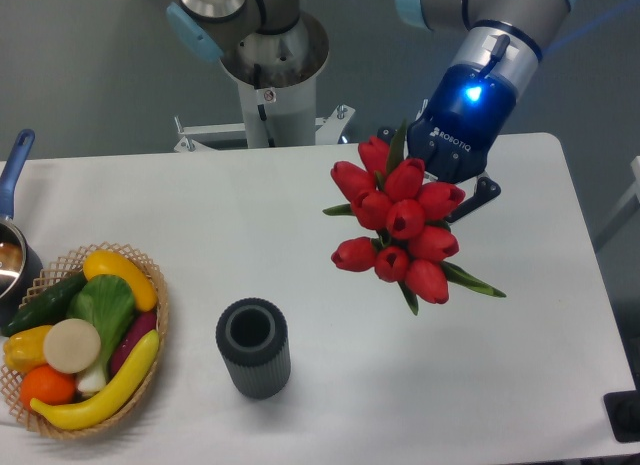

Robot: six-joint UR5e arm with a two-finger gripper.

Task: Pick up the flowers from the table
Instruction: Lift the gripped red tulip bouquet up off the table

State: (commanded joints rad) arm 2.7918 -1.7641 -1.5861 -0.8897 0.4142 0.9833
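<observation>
The flowers [402, 227], a bunch of red tulips with green leaves, hang in the air above the right half of the white table [300, 215]. Their blooms point toward the camera and hide the stems. My gripper [445, 185] sits right behind the bunch and is shut on the flowers; a black finger [483, 193] shows at the right of the blooms. The gripper's body glows blue.
A dark grey cylindrical vase [254, 347] stands at the front centre of the table. A wicker basket of fruit and vegetables [82, 340] lies at the front left, and a pot with a blue handle [14, 235] sits at the left edge. The arm's base [272, 65] rises behind the table.
</observation>
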